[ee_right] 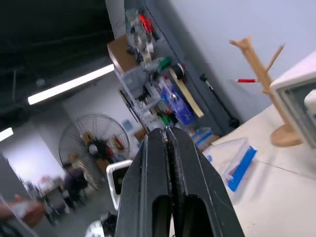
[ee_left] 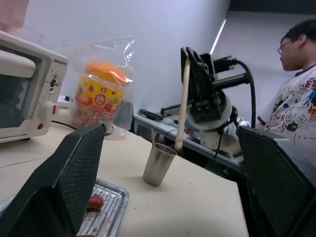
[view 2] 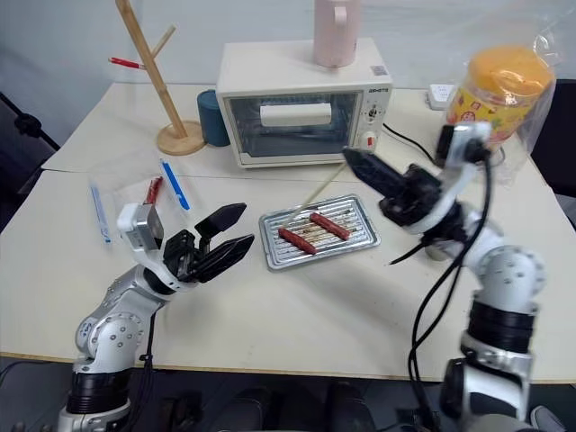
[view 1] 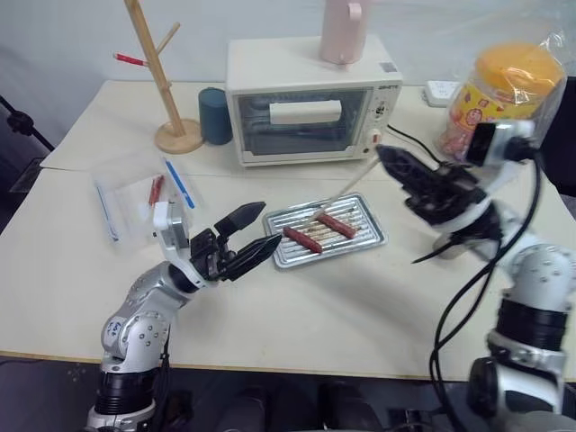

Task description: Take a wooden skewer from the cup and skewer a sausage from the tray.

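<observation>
At centre desk, the sausage (view 1: 336, 224) in the tray (view 1: 371, 236) is approached from two o'clock by the wooden skewer (view 1: 346, 190), pinched in the right gripper (view 1: 389, 159); the left gripper (view 1: 253, 234), spread, waits at nine o'clock.

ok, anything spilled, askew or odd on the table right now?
Nothing spilled. Two reddish-brown sausages lie inside the ribbed silver metal tray; the tapered silver metal cup stands upright. The thin wooden skewer is pinched in the right gripper.

We see the thin pale wooden skewer (view 1: 346, 187) slanting down toward two glossy reddish-brown sausages (view 1: 335, 224) in the ribbed silver tray (view 1: 371, 236); the tapered metal cup (ee_left: 158, 164) stands upright nearby.
</observation>
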Motion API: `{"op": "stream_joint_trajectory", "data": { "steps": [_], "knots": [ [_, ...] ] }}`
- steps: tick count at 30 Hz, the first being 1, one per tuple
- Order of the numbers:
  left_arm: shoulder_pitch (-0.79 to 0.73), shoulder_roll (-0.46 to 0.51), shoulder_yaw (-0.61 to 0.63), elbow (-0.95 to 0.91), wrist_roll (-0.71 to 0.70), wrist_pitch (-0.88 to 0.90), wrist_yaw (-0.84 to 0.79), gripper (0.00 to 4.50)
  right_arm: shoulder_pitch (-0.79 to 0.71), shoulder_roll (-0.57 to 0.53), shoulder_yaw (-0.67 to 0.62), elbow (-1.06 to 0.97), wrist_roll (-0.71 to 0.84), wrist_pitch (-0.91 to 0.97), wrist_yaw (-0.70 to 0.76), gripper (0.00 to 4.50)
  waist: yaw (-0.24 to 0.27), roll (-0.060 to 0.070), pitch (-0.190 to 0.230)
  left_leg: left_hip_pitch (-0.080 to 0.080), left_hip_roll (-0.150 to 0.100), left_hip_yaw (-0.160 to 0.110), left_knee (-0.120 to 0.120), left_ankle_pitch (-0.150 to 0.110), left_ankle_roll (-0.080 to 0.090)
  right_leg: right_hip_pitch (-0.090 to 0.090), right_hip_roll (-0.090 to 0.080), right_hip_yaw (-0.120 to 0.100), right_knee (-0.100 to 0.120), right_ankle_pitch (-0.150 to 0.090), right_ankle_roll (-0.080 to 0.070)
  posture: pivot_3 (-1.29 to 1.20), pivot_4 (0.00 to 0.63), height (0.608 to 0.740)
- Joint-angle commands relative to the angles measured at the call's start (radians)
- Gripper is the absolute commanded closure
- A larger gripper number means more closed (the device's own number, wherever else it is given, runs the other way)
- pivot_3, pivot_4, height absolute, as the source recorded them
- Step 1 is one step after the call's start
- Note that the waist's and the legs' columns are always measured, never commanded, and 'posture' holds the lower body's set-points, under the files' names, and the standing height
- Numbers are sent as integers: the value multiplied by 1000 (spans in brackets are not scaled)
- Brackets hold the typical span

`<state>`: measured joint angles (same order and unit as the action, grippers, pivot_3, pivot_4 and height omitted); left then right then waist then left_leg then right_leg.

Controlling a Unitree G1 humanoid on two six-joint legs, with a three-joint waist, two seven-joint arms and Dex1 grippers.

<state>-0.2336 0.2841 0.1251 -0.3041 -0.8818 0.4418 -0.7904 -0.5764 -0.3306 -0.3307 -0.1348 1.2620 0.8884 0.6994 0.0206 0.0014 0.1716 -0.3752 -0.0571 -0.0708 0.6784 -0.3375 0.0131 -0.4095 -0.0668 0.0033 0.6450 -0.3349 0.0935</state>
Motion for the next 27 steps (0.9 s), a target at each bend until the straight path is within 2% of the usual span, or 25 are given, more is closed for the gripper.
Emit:
{"op": "stream_joint_trajectory", "data": {
  "steps": [1,5,11,12,15,27],
  "knots": [
    [-11,-15,9,-15,-9,-10,26,0,5,63,26,-51,-19,-73,-30,4487,0,0,0,0,0,0,0,0,0,0,0,0,1,0,0,0,150,740],
    [-24,-32,-11,-14,-31,7,14,0,21,114,99,-45,-96,-122,-12,4487,-4,0,0,0,0,0,0,0,0,-1,0,0,1,0,0,0,150,740],
    [-20,-36,-16,-17,-43,25,9,0,37,107,147,-62,-129,-127,9,4487,-7,0,0,0,0,0,0,0,0,-1,0,0,1,0,0,0,150,740],
    [-15,-39,-18,-16,-45,26,8,393,39,110,148,-63,-131,-131,9,4500,-9,0,0,0,0,0,0,0,0,-1,0,0,1,0,0,0,150,740],
    [-11,-46,-23,-13,-46,27,6,907,42,117,149,-64,-134,-139,9,4500,-14,0,0,0,0,0,0,0,0,-1,0,0,1,0,0,0,150,740],
    [-21,-67,-31,15,-9,5,10,3697,55,141,146,-77,-107,-163,-5,4500,-23,0,0,0,0,0,-2,0,0,-1,0,0,1,0,0,0,150,740]
  ]
}}
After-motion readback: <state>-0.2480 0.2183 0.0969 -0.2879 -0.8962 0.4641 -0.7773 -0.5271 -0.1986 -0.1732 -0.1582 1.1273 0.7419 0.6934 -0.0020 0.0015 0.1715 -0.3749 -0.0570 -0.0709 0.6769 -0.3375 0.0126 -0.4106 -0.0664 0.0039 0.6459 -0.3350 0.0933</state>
